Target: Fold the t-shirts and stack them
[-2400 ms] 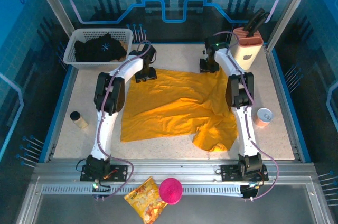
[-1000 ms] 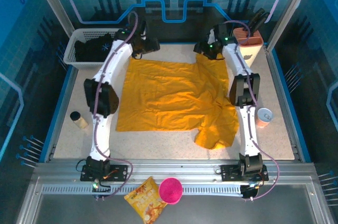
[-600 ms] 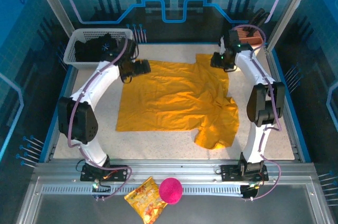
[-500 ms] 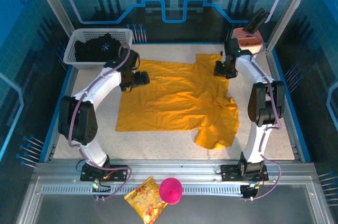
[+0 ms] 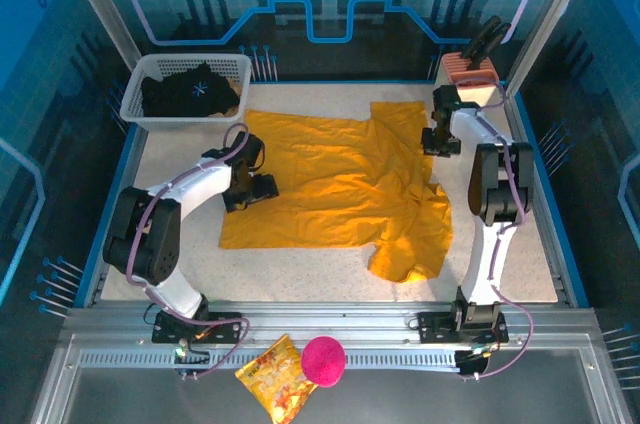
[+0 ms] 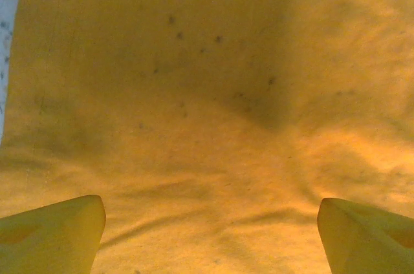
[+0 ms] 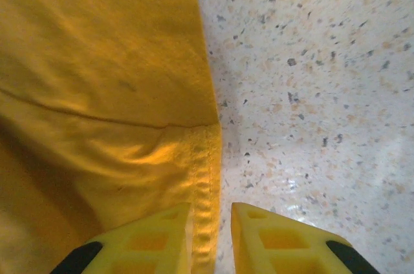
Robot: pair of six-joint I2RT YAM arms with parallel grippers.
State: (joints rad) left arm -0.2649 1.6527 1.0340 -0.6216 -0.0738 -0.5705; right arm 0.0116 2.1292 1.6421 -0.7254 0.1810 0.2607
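Note:
The mustard-orange tee (image 5: 340,184) lies spread on the table, bunched at its near right corner. The black tee (image 5: 190,94) with its white starburst sits in the white basket (image 5: 135,104) at the back left. My left gripper (image 5: 250,189) hovers over the orange tee's left edge. In the left wrist view it (image 6: 210,235) is wide open, with only orange cloth (image 6: 207,93) below. My right gripper (image 5: 440,141) is at the tee's right edge. In the right wrist view it (image 7: 210,235) shows a narrow gap, and the tee's hem (image 7: 206,177) runs into that gap over bare table.
A knife block (image 5: 470,69) stands at the back right, close behind the right arm. A can (image 5: 498,219) sits at the right and a small bottle (image 5: 150,227) at the left. A snack bag (image 5: 275,384) and a pink ball (image 5: 323,359) lie on the near rail.
Both grippers pulled the orange tee's far edge back, let go and drew nearer. The left one slid down the left edge; the right one dropped to the right hem. The tee lies flatter.

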